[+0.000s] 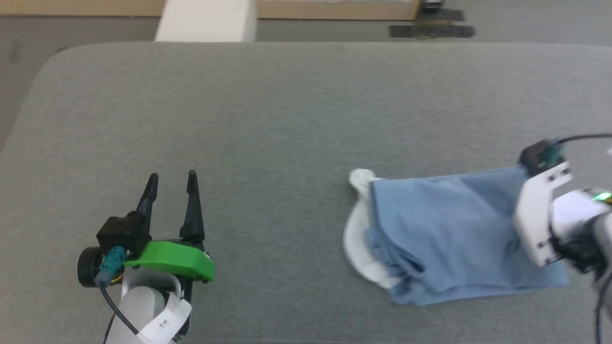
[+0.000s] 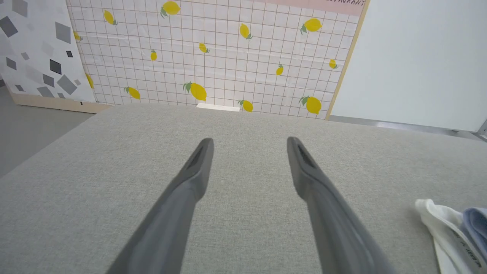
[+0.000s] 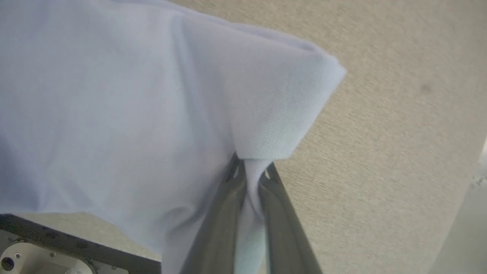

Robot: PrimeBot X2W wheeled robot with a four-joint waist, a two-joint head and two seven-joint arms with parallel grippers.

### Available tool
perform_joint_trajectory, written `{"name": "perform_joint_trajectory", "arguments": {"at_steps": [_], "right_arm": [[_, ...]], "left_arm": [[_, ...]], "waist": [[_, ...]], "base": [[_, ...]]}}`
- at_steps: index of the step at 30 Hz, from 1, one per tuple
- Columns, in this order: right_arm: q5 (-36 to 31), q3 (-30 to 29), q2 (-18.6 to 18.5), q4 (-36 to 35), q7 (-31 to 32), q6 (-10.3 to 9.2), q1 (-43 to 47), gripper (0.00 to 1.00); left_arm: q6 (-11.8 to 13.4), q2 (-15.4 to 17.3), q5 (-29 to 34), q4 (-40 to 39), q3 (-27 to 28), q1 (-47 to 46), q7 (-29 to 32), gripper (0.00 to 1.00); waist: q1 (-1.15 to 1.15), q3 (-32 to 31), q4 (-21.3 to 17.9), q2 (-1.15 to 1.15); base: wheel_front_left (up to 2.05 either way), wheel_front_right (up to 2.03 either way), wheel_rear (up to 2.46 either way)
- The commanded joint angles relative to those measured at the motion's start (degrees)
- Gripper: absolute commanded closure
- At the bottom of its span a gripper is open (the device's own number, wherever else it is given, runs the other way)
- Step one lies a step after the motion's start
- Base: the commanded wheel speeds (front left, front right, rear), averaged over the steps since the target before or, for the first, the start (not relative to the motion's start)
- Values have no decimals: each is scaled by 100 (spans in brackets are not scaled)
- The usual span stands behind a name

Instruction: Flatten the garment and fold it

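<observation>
Grey table (image 1: 287, 119) carries the shirt (image 1: 444, 234), bunched, collar toward my left gripper (image 1: 172, 176), which stands released well apart from it. My right gripper (image 3: 252, 164) clamps a shirt edge. Risk: the thin pinch slips when pulled, or layers drag together unopened.

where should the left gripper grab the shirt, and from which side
Probably the left end of the garment: the bunched blue folds just beside the white collar, coming in low from the robot's left. Those folds stand up off the table and face the open left gripper; the right gripper pinches the far right edge.
</observation>
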Motion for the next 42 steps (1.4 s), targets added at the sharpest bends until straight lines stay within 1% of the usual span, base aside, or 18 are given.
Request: {"name": "perform_joint_trajectory", "arguments": {"at_steps": [1,5,9,13,16,21,27,30,31,32,37,40,42], "right_arm": [[59,-45,-191,-13,74,-12,-205,100],[60,-231,-515,61,140,-12,-442,100],[15,-500,-664,239,12,-12,-656,100],[-87,-871,-704,447,-240,-12,-877,100],[-215,-1210,-749,632,-456,-12,-988,100],[-517,-1905,-694,979,-923,-12,-1249,100],[-948,-2735,-404,1512,-1453,-12,-1597,100],[-1408,-3166,-262,1799,-1891,-12,-1811,100],[-1520,-3276,-202,1889,-1973,-12,-1867,78],[-1661,-3391,-131,1961,-2107,-12,-1939,0],[-2131,-3851,94,2266,-2557,-12,-2249,0],[-2181,-3987,132,2376,-2814,-12,-2443,0],[-2081,-3944,124,2355,-3040,-12,-2550,0]], "left_arm": [[18,-33,-60,-70,-8,-9,-21,0],[13,-40,-21,-172,-55,-119,-21,0],[-12,13,82,-230,-121,-266,-21,0],[-29,173,198,-350,-181,-470,35,0],[-51,277,283,-511,-256,-657,158,0],[-72,584,454,-1001,-293,-898,516,0],[-44,975,602,-1820,-161,-879,1047,0],[-42,1167,648,-2256,-78,-801,1342,0],[-42,1210,650,-2355,-51,-773,1410,0],[-26,1261,653,-2473,0,-738,1484,0],[13,1361,596,-2756,138,-565,1646,0],[59,1324,552,-2744,157,-483,1604,0],[93,1263,507,-2667,149,-451,1509,0]], "waist": [[0,64,-779,0],[0,322,-1304,0],[0,646,-1739,0],[0,1133,-2067,0],[0,1481,-2153,0],[0,2153,-2240,0],[0,2714,-2243,0],[0,2882,-2201,0],[0,2911,-2191,0],[0,2941,-2191,0],[0,2896,-2187,0],[0,2745,-2158,0],[0,2599,-2114,0]], "base": [[0,0,0],[0,0,0],[0,0,0],[0,0,0],[0,0,0],[0,0,0],[0,0,0],[0,0,0],[0,0,0],[0,0,0],[0,0,0],[0,0,0],[0,0,0]]}}
